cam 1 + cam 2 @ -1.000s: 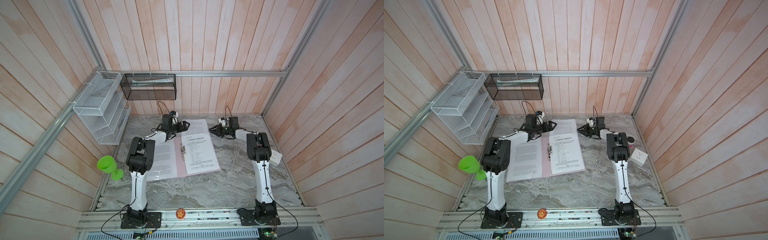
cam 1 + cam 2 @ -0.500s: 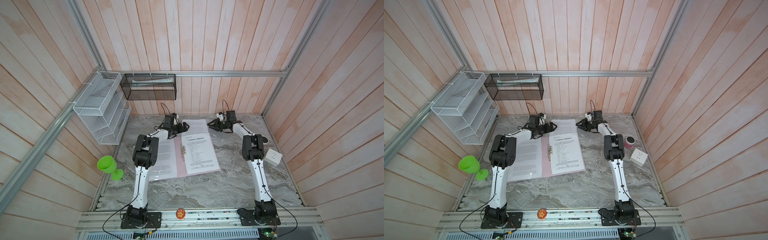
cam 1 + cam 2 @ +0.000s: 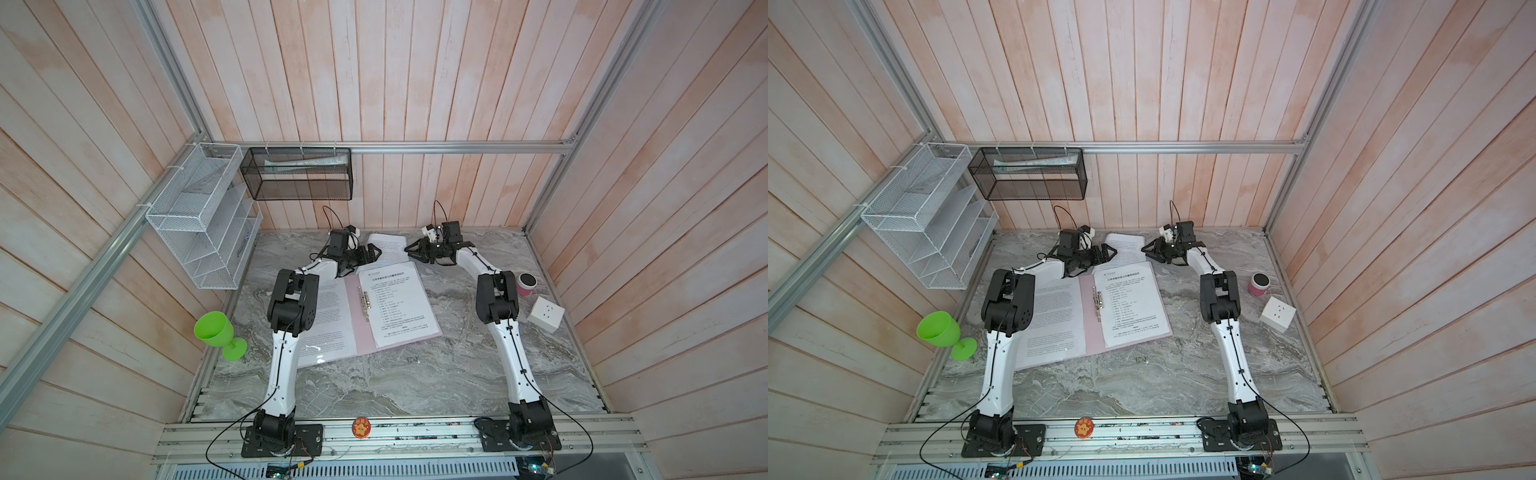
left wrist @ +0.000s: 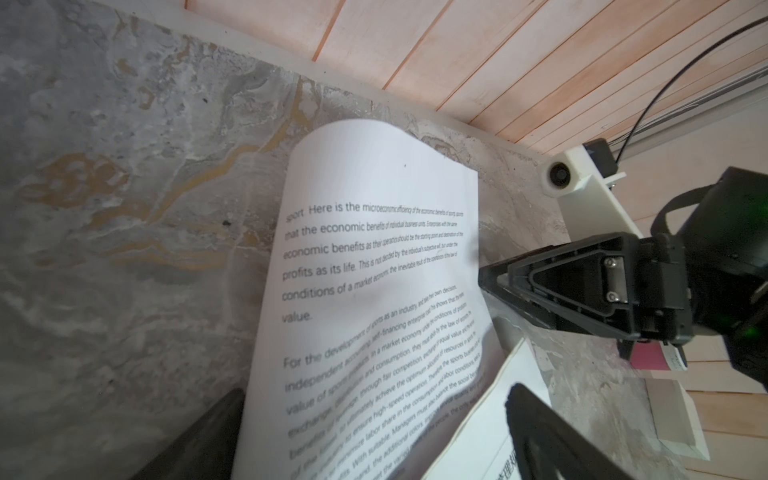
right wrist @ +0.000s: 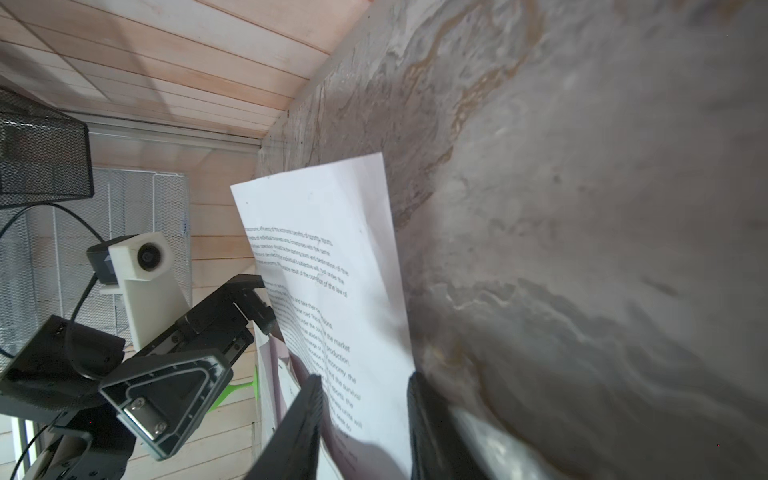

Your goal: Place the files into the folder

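— Marble tabletop [image 3: 374, 382], plank walls all round. Where's the folder?

— Middle of the tabletop. The folder [image 3: 362, 334] lies open, but only a pink strip by the spine and a thin near rim show. The right file [image 3: 395, 307] covers one side. The left file [image 3: 336, 324] covers the other and is half hidden behind the left arm.

— And the loose sheet?

— The loose sheet [image 3: 390, 247] is at the far edge, between the two grippers. Its near end goes out of sight under the right file's far edge, so I can't say how far it reaches. From the left wrist it arches up off the marble, and its print blurs toward the near end.

— Left gripper?

— The left gripper [image 3: 377, 253] is spread wide and grasps nothing, tips just beside the sheet's left edge. Its fingers [image 4: 552, 440] are cut off by the wrist view's border.

— Right one?

— The right gripper [image 3: 410, 253] has its jaws parted, and in its wrist view the sheet's right edge shows in the gap. I see no pinch. Whether a pad brushes the paper is too dark to tell.

— Anything else?

— A green goblet [image 3: 212, 330] sits by the left edge. A pink cup [image 3: 527, 284] and a white socket block [image 3: 546, 313] are near the right edge, well apart from the folder. The black basket [image 3: 297, 174] on the back wall holds something pale I can't make out.
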